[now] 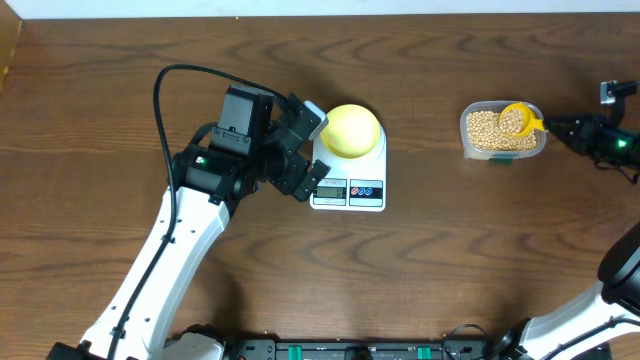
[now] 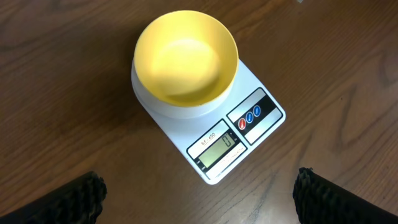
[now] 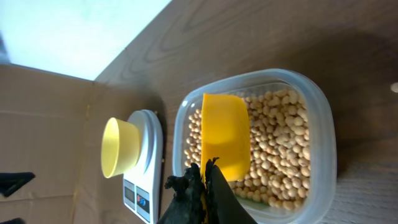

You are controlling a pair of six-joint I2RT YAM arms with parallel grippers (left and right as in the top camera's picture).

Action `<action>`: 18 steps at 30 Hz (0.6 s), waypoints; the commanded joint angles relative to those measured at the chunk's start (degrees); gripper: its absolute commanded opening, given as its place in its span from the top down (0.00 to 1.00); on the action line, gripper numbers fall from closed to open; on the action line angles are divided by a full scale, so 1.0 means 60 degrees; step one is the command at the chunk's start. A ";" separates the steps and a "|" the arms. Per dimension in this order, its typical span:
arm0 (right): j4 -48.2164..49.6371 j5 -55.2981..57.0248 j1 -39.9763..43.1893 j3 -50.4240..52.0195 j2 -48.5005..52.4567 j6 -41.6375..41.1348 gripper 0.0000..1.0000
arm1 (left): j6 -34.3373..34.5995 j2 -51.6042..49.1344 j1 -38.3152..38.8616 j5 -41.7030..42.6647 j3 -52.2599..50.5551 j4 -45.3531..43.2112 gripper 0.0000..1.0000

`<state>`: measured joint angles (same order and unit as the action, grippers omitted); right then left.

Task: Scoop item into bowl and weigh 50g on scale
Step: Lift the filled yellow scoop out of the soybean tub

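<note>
Early yet: pinching scoop in beans with right gripper, holding left gripper wide, empty; yet to fill bowl on scale

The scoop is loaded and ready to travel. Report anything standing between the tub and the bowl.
Nothing visible. Only bare table lies between the tub and the bowl on the scale. The open left pincer sits on the scale's far side, outside that path.

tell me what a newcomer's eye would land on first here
The empty yellow-green bowl sits on the white scale at mid-table, its display reading zero. At the right, a bright yellow scoop rests in a clear tub of tan beans.
</note>
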<state>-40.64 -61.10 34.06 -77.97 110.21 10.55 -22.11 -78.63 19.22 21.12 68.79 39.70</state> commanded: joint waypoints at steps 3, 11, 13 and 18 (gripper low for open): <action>0.0033 -0.1180 0.0149 0.0033 0.0091 -0.0375 0.99 | 0.0091 0.0146 -0.0029 0.0124 -0.0055 0.0025 0.02; 0.0029 -0.1249 0.0127 0.0033 0.0091 -0.1453 0.99 | 0.0091 0.0146 -0.0029 0.0124 -0.0055 0.0025 0.02; 0.0033 -0.1599 0.0120 0.0033 0.0091 -0.1545 0.99 | 0.0091 0.0146 -0.0029 0.0124 -0.0055 0.0025 0.02; 0.0029 -0.2335 0.0106 0.0033 0.0091 -0.1909 0.99 | 0.0091 0.0146 -0.0029 0.0124 -0.0055 0.0025 0.02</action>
<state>-40.60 -69.30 34.65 -77.97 110.21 2.28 -22.09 -78.63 19.22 21.12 68.79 39.70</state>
